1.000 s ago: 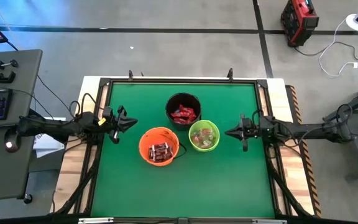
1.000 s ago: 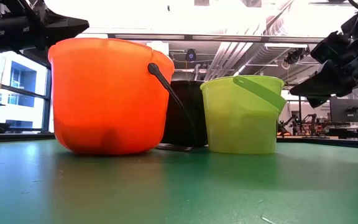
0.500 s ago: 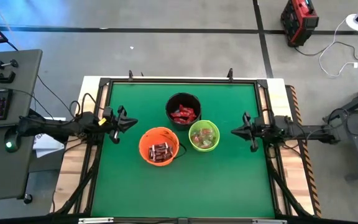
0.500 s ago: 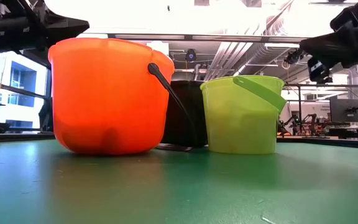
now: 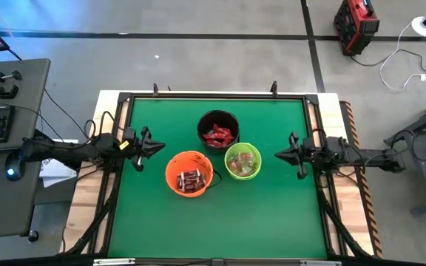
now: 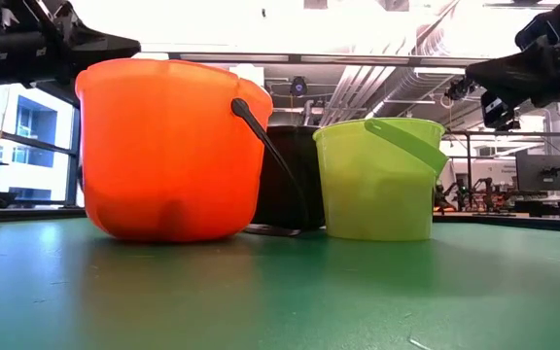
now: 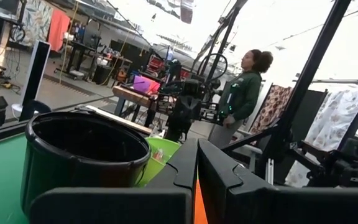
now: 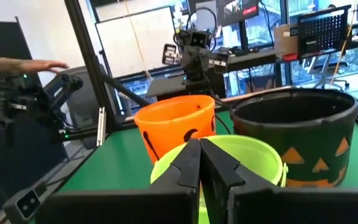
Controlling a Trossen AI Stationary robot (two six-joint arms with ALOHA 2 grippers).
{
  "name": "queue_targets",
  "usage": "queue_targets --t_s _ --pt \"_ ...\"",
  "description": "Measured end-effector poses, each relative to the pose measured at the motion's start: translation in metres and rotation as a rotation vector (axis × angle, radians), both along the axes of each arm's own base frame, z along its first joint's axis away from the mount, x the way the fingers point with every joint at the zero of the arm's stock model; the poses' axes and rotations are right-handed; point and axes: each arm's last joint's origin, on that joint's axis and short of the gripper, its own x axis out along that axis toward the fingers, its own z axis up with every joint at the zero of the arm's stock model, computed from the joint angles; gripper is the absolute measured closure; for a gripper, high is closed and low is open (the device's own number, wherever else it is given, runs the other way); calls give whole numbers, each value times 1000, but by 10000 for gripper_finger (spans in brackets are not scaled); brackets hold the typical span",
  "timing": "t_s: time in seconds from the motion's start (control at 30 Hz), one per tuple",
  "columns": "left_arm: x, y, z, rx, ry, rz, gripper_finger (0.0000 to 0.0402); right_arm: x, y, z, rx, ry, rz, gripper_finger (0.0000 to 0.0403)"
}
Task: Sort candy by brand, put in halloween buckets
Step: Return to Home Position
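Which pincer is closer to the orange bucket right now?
Left. The left pincer is beside the orange bucket, not touching it; the right pincer is farther off, with the green bucket between it and the orange one.

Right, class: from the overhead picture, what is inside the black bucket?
Inside the black bucket lie red-wrapped candies, piled together. Those on top hide any beneath them and most of the bucket's floor, so the full count cannot be seen.

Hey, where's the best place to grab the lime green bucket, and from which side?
Probably pinch the rim of the lime green bucket on its open side facing the right gripper, from above, one finger inside. Its handle lies folded down against the wall, and the orange bucket and black bucket crowd the other sides.
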Motion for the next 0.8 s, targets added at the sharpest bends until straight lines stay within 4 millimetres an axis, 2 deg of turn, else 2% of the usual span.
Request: queue_targets --t_s 0.27,0.47,0.57,0.67,0.8 --pt "-1 0 -2 0 18 0 398 0 0 -4 1 44 0 402" --pt "-14 0 0 14 -15 3 398 0 0 -4 1 44 0 402" --pt "-21 0 -3 138 16 25 398 0 0 -4 1 44 0 402" --pt "-19 0 -12 209 110 19 398 0 0 -4 1 42 1 402" --pt "-19 -2 -19 196 175 -33 398 0 0 -5 1 47 0 402"
